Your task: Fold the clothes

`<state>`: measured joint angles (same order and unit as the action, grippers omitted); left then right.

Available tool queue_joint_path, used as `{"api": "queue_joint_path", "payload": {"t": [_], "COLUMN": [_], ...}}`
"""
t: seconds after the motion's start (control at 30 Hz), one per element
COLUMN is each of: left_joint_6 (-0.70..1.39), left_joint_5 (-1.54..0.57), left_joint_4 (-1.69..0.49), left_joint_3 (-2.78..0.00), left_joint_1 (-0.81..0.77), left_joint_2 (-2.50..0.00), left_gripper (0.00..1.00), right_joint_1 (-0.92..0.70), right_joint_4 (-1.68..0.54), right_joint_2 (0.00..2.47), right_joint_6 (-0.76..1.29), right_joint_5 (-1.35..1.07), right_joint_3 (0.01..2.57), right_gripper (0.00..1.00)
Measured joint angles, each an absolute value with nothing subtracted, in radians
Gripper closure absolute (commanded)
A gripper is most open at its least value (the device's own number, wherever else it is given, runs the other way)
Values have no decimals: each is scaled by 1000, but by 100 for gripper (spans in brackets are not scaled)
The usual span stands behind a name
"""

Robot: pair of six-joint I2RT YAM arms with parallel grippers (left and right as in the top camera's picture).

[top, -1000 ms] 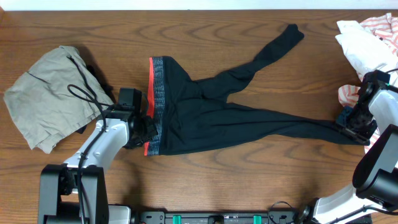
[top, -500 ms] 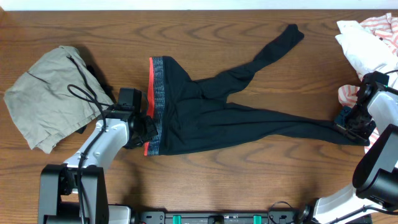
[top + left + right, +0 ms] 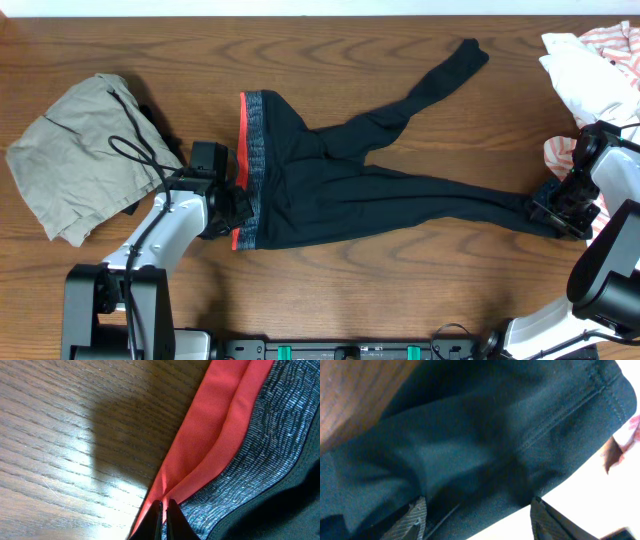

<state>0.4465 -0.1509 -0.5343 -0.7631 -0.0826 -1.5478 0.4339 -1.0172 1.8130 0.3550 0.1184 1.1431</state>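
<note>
Left end effector (image 3: 237,207): clenched on the red edge (image 3: 210,435) of the waistband (image 3: 252,150), at its near corner. In my left wrist view the tips meet with the red hem pinched between them.
Right end effector (image 3: 555,210): released. Its fingers (image 3: 415,521) stand wide apart with black cloth lying between them, at the cuff (image 3: 602,392) of the near leg (image 3: 460,205).
Leggings (image 3: 320,185): spread flat on the desk (image 3: 330,300), with the waistband to my left. The near leg runs out to the right and the far leg (image 3: 440,75) angles away towards the back.
Step in hand: I judge this to be the set-up for the first fold. One end is gripped and the other is only straddled, so nothing is folded yet.
Next move calls for: closing the right fingers on the cuff, checking that the grip takes both layers, then carrying the cuff to the right while the left hand stays put. The legs are splayed, so the far leg needs bringing alongside the near one, or the fold will come out crooked.
Containers: I see none, and every garment lies straight on the desk.
Khaki garment (image 3: 75,155): crumpled at the left, just beside my left arm. The arm's own cable trails over it, so I'd watch for a snag.
White and red-striped garments (image 3: 590,55): heaped at the far right, close to the right arm.
</note>
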Motion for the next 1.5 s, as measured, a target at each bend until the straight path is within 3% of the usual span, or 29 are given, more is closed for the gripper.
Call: {"api": "queue_joint_path", "payload": {"t": [0.33, 0.43, 0.47, 0.53, 0.57, 0.83, 1.2, 1.5], "left_joint_6": [447, 447, 447, 447, 447, 447, 447, 447], "left_joint_5": [-151, -151, -150, -150, -150, -151, -151, -150], "left_joint_4": [-534, -534, -534, -534, -535, -534, -534, -534], "left_joint_3": [-763, -763, -763, -763, -763, -763, -763, -763], "left_joint_1": [-83, -83, -83, -83, -83, -83, -83, -83], "left_joint_2": [-1548, -1548, -1548, -1548, -1548, -1548, -1548, -1548], "left_gripper": [94, 94, 94, 94, 94, 94, 94, 94], "right_joint_1": [434, 434, 434, 434, 434, 434, 389, 356], "right_joint_4": [-1001, -978, -965, -947, -938, -903, -951, -1067], "right_joint_2": [1813, 1813, 1813, 1813, 1813, 1813, 1799, 1775], "right_joint_6": [357, 357, 357, 359, 363, 356, 250, 221], "right_joint_5": [112, 111, 109, 103, 102, 61, -170, -129], "right_joint_3": [1122, 1090, 1077, 1060, 1052, 1068, 1502, 1543], "right_gripper": [36, 40, 50, 92, 99, 99, 99, 96]}}
